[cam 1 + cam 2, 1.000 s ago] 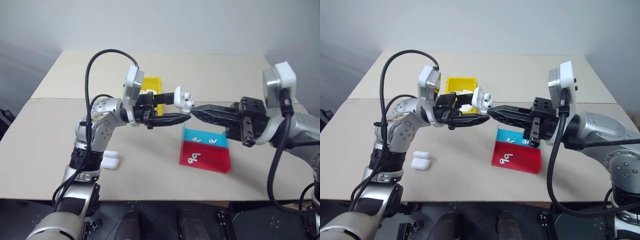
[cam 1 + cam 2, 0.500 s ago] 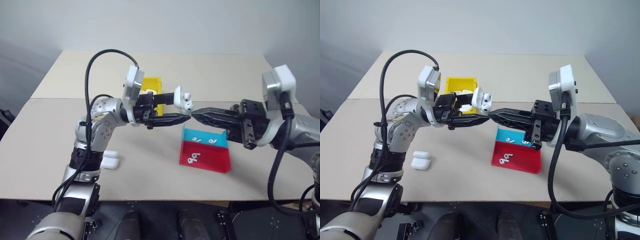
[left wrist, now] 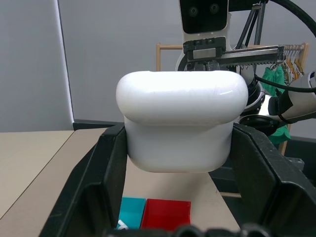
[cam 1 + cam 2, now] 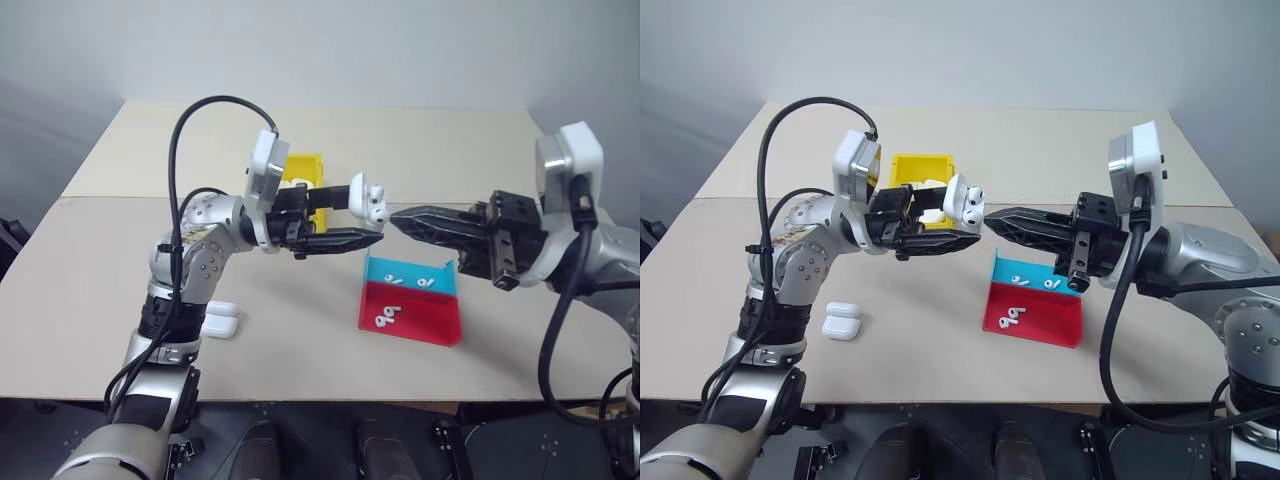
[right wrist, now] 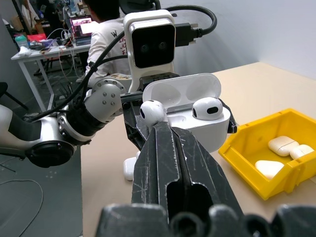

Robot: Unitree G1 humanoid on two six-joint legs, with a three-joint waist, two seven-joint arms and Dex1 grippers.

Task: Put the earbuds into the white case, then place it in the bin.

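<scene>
Earbuds (image 5: 207,107) are seen seated in the open white case (image 5: 195,126), two of them, their rounded heads standing up out of the wells with the lid (image 5: 182,91) hinged back behind them. The case is pinched between the two black fingers of the left claw (image 4: 365,222), which is held above the counter (image 4: 300,330) and points toward the robot's right; in the left wrist view the case's smooth rounded back (image 3: 181,126) is gripped from both sides by the fingers (image 3: 98,182). Just beside the case, apart from it by a small gap, the right claw (image 4: 395,216) is held level and aimed at the left one, its fingers pressed together on nothing. Below the two claws, a flat red and blue tray (image 4: 412,310) lies on the counter, with loose earbuds (image 4: 387,319) on the red half and more on the blue half. Behind the left claw, the yellow bin (image 4: 923,172) stands on the counter, and closed white cases (image 5: 284,146) are seen lying inside it. Near the left arm's elbow, another closed white case (image 4: 842,322) rests on the counter. In the right wrist view a person in a white shirt (image 5: 106,42) is seated at a desk in the background.
</scene>
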